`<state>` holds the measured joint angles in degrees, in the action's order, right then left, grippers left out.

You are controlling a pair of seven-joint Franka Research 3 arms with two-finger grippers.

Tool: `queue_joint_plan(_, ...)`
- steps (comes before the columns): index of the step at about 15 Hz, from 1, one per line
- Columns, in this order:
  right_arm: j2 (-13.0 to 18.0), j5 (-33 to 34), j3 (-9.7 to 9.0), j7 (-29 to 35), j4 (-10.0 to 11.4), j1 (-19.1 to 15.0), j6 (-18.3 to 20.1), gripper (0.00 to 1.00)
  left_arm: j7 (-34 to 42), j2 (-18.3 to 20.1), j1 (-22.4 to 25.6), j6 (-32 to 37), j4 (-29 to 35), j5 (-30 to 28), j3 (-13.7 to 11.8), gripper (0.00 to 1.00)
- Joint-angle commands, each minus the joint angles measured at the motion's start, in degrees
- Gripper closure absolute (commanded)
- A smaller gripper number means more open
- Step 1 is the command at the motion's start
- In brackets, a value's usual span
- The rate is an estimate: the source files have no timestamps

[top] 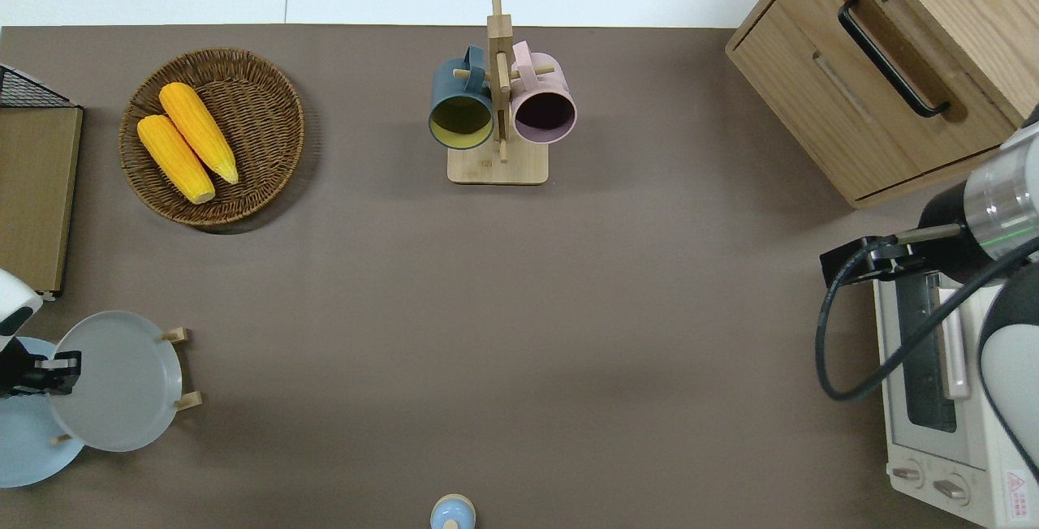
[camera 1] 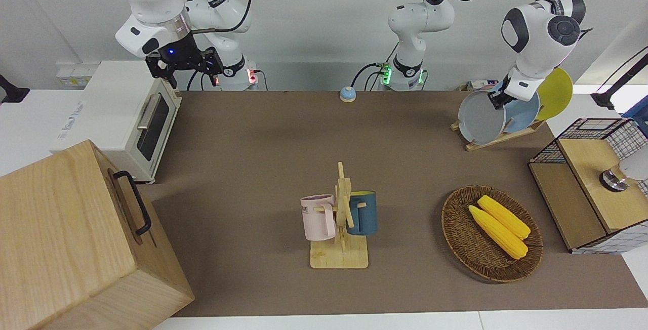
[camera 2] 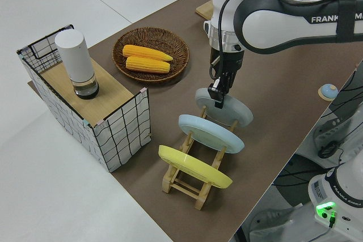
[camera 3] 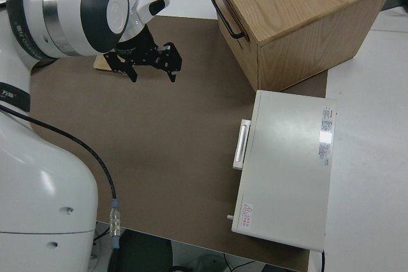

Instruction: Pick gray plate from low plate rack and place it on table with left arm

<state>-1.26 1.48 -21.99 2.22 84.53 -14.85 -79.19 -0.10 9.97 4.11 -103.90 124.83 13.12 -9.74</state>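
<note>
Left gripper (camera 2: 218, 98): we see it clamped on the upper rim of the gray plate (camera 1: 480, 117), fingers either side of the edge.
Gray plate: below the gripper, tilted, in the low plate rack (camera 2: 193, 177); whether it is lifted off the slats we can't quite tell.
Left side and front views: light-blue plate (camera 2: 211, 132) and yellow plate (camera 2: 194, 166) slotted just beside the gripper.
Overhead and front views: rack pegs poke out past the plate.
Right gripper (camera 3: 153, 63): parked, fingers spread.
Table (top: 519, 310): brown.
</note>
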Motion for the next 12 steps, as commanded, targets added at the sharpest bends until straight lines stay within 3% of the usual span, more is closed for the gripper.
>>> queue_joint_plan(1, 0.12, 0.37, -1.21, 0.68, -0.41, -1.32, 0.62, 0.017, 0.01, 1.80, -0.68, 0.97, -0.19, -0.55, -0.45, 0.95)
queue_joint_plan(12, 0.12, 0.37, -1.21, 0.68, -0.33, -1.32, 0.62, 0.017, -0.08, 2.77, -0.86, 12.83, -8.19, 0.24, 0.25, 0.96)
